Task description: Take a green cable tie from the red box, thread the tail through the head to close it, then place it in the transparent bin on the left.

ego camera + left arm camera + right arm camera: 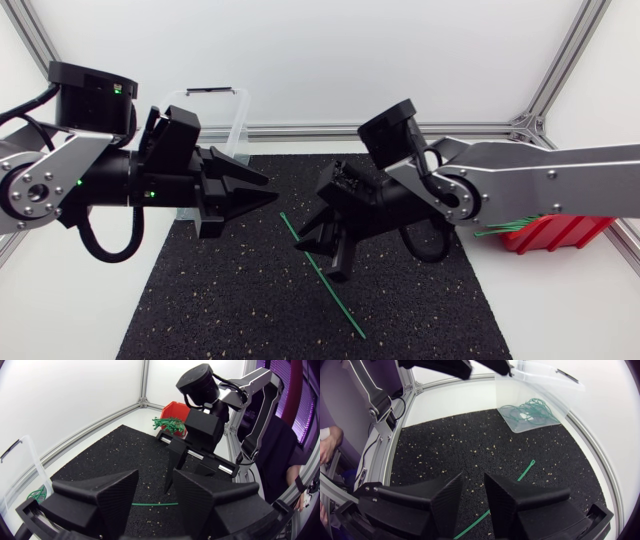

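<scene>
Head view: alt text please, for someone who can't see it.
A green cable tie lies straight and unclosed on the black mat, the open right gripper poised over it. The open left gripper hovers empty to its left; the transparent bin sits behind the left arm, the red box under the right arm.

clearance at mid-table

black mat (200,300) open at lower left and lower right of frame. left gripper (268,190) and right gripper (332,255) crowd the centre, narrow gap between. green cable tie (345,307) lies on mat beneath right gripper.
</scene>
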Controlling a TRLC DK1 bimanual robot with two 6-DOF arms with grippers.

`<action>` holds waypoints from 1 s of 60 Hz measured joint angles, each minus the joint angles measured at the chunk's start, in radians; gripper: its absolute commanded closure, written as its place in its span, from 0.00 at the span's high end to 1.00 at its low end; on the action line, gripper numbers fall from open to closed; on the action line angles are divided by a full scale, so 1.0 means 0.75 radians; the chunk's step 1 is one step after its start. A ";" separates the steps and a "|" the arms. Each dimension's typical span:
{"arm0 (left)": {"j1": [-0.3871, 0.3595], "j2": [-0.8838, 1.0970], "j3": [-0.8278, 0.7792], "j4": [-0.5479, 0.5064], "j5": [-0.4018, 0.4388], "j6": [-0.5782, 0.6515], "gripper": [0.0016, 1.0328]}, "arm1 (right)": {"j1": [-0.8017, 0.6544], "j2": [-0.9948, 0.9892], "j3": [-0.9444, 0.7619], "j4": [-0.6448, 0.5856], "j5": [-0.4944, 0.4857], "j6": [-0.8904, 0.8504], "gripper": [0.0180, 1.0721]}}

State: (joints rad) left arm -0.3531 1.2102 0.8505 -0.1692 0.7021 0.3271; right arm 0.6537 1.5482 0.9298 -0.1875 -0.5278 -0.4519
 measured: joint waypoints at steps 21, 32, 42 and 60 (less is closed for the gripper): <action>0.139 -0.190 -0.134 -0.035 -0.016 0.165 0.83 | 0.044 0.267 0.207 -0.004 0.262 0.101 0.35; 0.166 -0.220 -0.180 -0.071 -0.016 0.200 0.86 | 0.044 0.419 0.281 -0.004 0.346 0.140 0.35; 0.202 -0.255 -0.201 -0.078 -0.015 0.222 0.87 | 0.044 0.524 0.358 -0.031 0.410 0.159 0.35; 0.278 -0.291 -0.223 -0.094 0.001 0.235 0.88 | 0.057 0.676 0.556 -0.111 0.497 0.211 0.34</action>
State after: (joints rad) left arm -0.1448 0.9920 0.6830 -0.2398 0.7025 0.5034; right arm 0.6968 2.0552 1.3472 -0.2710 -0.1551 -0.2935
